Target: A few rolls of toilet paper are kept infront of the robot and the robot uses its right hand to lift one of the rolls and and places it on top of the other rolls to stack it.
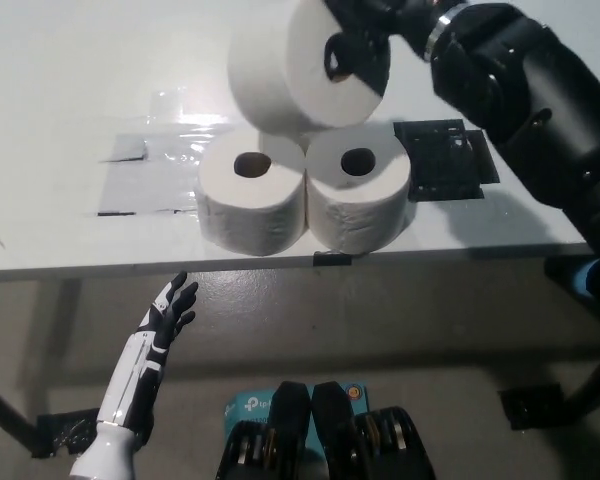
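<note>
My black right hand (372, 22) is shut on a toilet paper roll (305, 65), fingers reaching into its core hole. The roll hangs tilted, its hole facing me, above the group on the white table (60, 90). Two upright rolls stand side by side near the front edge: the left front roll (252, 192) and the right front roll (358, 188). The held roll hides the spot behind them; only a white sliver (277, 143) shows there. My white left hand (170, 306) rests open below the table edge at lower left.
A black taped patch (448, 160) lies right of the rolls, under my right forearm (540, 110). Shiny clear tape with grey strips (150, 170) lies left of them. The table's front edge (130, 265) runs just before the front rolls. A blue box (252, 405) sits on the floor.
</note>
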